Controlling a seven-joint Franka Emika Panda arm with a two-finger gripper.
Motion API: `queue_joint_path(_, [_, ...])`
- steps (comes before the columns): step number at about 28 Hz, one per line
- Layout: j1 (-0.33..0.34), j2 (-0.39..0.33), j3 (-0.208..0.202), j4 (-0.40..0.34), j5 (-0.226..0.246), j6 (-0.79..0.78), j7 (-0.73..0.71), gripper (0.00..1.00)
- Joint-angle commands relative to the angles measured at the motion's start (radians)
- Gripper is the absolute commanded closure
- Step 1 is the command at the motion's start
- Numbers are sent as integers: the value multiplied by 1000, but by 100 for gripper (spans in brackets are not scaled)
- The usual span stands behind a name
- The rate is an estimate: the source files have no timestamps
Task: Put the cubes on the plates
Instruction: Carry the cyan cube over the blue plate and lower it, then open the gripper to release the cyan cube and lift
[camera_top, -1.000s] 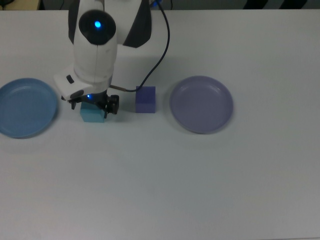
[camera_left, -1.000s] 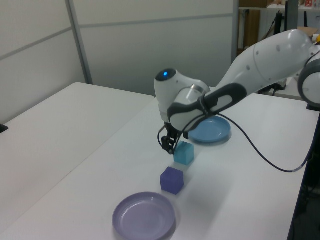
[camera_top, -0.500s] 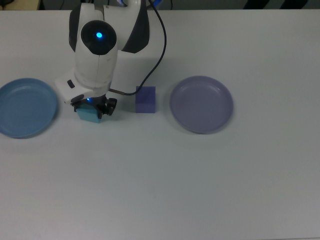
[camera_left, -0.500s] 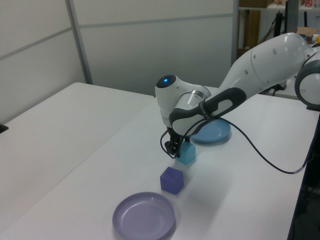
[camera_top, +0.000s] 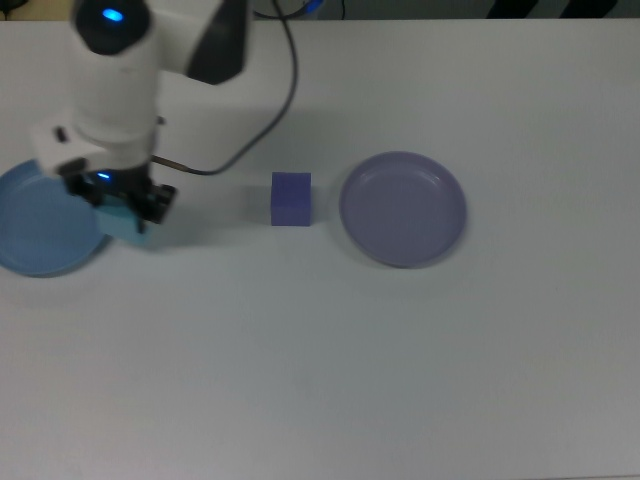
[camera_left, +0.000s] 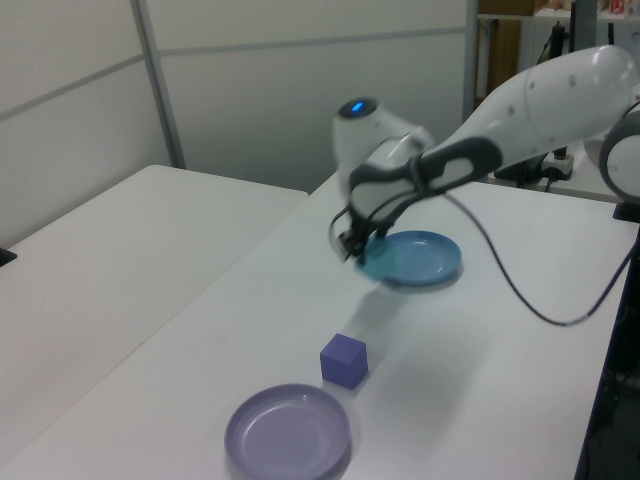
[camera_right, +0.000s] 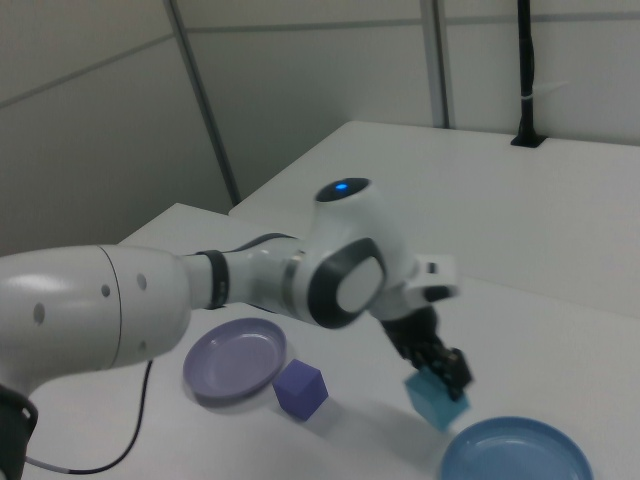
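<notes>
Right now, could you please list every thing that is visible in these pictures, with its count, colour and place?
Light cyan cube: one, turquoise, held in the gripper, lifted off the table beside the blue plate's rim.
Indigo cube: one, dark blue-violet, on the table between the two plates, nearer the lavender plate, touching neither.
Blue plate: one, sky blue, at the top view's left edge, nothing on it.
Lavender plate: one, pale purple, on the top view's right of the indigo cube, nothing on it.
Table: one, white, under everything.
Cable: one, black, running from the arm over the table.
Robot arm: one, white with black parts, blue light on top.
Gripper: one, black, shut on the light cyan cube.
</notes>
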Motion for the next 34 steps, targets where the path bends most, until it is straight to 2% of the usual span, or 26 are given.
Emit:
queue_joint_path(1, [-119,9,-34,-7,49,19,-193,94])
queue_joint_path(5, [-176,45,-34,-12,52,71,-255,91])
queue_joint_path(8, [-196,87,-34,-10,53,112,-258,73])
queue_joint_path(10, [-196,94,-34,-10,53,126,-257,53])
queue_joint_path(11, [-196,94,-34,-10,55,132,-258,47])
queue_joint_path(12, [-196,94,-34,-10,63,132,-258,46])
queue_joint_path(15, [-195,93,-34,-4,121,132,-260,39])
queue_joint_path(16, [-194,84,-34,-3,168,131,-272,37])
queue_joint_path(17, [-193,79,-34,-3,187,131,-283,33])
queue_joint_path(18, [-193,73,-34,-3,201,129,-296,24])
queue_joint_path(19, [-191,65,-34,-3,210,126,-307,6])
queue_joint_path(20, [-193,56,-34,-3,213,125,-315,0])
queue_joint_path(28, [-173,-40,-23,-4,224,20,-318,0])
queue_joint_path(31, [-133,-70,-20,-9,230,-39,-319,0])
queue_joint_path(34, [-47,-87,-20,-13,231,-116,-313,0])
